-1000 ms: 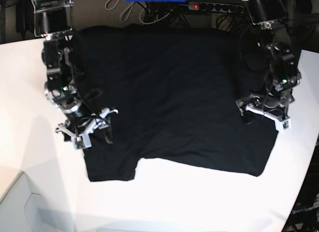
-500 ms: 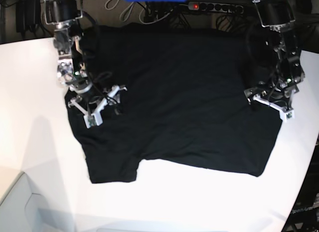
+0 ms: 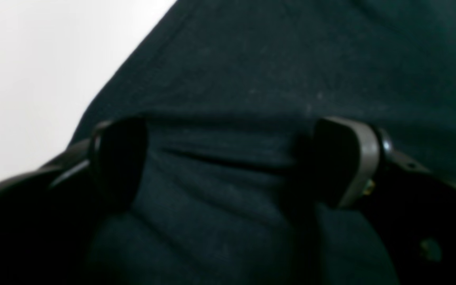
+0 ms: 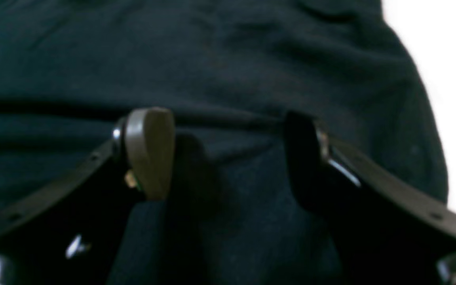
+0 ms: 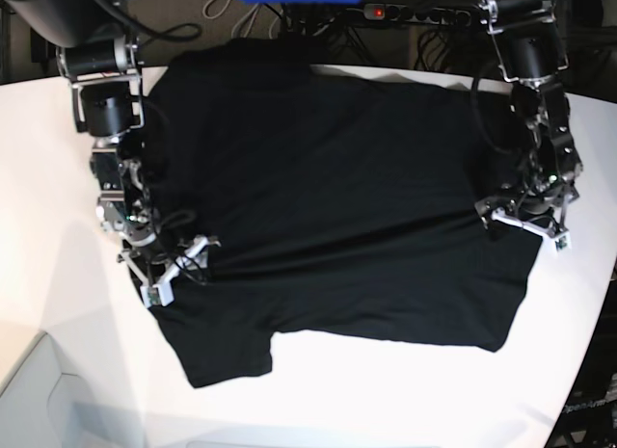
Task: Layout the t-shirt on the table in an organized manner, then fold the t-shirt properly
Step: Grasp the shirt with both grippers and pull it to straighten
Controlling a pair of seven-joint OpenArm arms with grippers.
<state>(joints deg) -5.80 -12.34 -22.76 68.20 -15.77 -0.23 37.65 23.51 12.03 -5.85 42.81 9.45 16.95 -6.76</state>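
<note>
From the left wrist view we see our left gripper (image 3: 228,158) spread wide over the t-shirt (image 3: 275,71), a cloth ridge between its fingers. The right wrist view shows our right gripper (image 4: 228,154) likewise spread, perhaps touching cloth. In the base view the shirt lies flat on the table (image 5: 386,390).

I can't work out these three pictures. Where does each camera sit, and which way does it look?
Base: overhead, looking down on the black cloth t-shirt, white table and both arms.
Left wrist: on the left gripper, its fingers apart over the shirt.
Right wrist: the same on the right gripper.
Shared: the shirt, and the white table.
</note>
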